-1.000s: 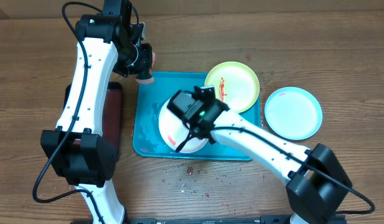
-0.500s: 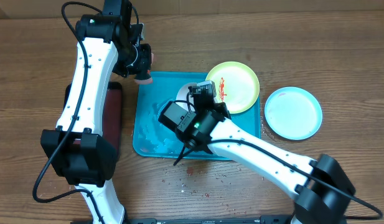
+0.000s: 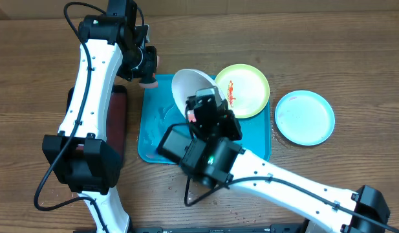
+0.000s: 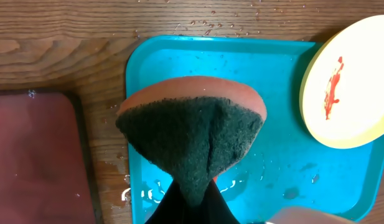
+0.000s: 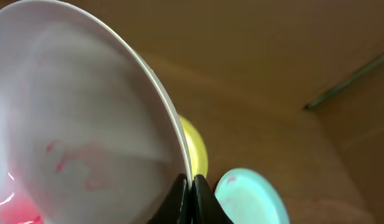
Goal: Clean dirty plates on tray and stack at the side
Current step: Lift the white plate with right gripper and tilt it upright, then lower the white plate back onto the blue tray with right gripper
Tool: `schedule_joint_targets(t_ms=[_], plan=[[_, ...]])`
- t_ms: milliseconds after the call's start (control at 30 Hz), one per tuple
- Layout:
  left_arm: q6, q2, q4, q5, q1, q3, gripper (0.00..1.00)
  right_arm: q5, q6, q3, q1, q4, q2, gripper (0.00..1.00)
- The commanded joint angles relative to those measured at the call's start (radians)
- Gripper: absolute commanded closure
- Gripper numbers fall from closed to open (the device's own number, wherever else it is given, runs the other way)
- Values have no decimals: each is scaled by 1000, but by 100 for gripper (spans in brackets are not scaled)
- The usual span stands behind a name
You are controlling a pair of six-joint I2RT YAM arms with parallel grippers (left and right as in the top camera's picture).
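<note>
My right tool [image 5: 192,186] pinched tight on rim of white plate [image 3: 189,87]; plate held up, tilted on edge, above far part of tray [image 3: 154,139]. Pink smear inside plate. My left tool [image 3: 147,68] clamped on sponge [image 4: 192,130], orange with dark green pad, over tray's far left corner. Yellow-green plate [image 3: 248,87], red smear, lies at tray's far right corner, overhanging rim. Blue plate [image 3: 304,117] flat on worktop [image 3: 328,39], right of tray.
</note>
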Motion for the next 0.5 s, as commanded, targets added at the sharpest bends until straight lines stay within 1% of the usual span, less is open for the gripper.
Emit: schedule_joint_targets(t_ms=[0,33,100,467], plan=[[-10,-2,-3,-7,-6,3,96,323,5,33,51,2,-26,96],[-10,-2,-3,-7,-6,3,96,377,5,33,60,2,-26,96],[-10,-2,-3,-7,-6,3,96,377,-35,33,74,10,-26,96],[-10,-2,-4,-7,-6,3,96,377,-37,33,78,6,-27,96]])
